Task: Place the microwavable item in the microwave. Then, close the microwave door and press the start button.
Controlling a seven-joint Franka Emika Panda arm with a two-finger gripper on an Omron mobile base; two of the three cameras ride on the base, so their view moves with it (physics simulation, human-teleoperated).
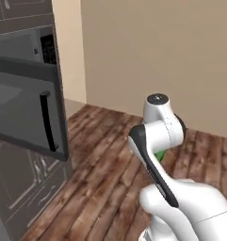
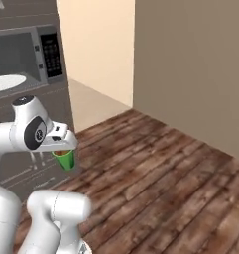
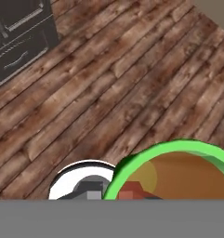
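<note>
The microwavable item (image 2: 66, 159), a small bright green cup, hangs just below the hand, with my gripper (image 2: 63, 151) shut on its rim. In the hand view the cup (image 3: 178, 155) shows its green rim and brown liquid close up, above the wooden floor. A green sliver of the cup (image 1: 159, 156) peeks out behind the arm. The microwave (image 2: 22, 59) is up and to the left, with a white turntable plate (image 2: 4, 83) and a black keypad (image 2: 51, 54). The microwave door (image 1: 25, 108) stands swung open, its black bar handle (image 1: 46, 120) facing me.
Grey cabinet drawers (image 1: 25, 188) sit below the microwave. Wooden floor (image 2: 155, 173) spreads to the right up to a beige wall (image 2: 190, 59). The open door juts out into the space left of the arm.
</note>
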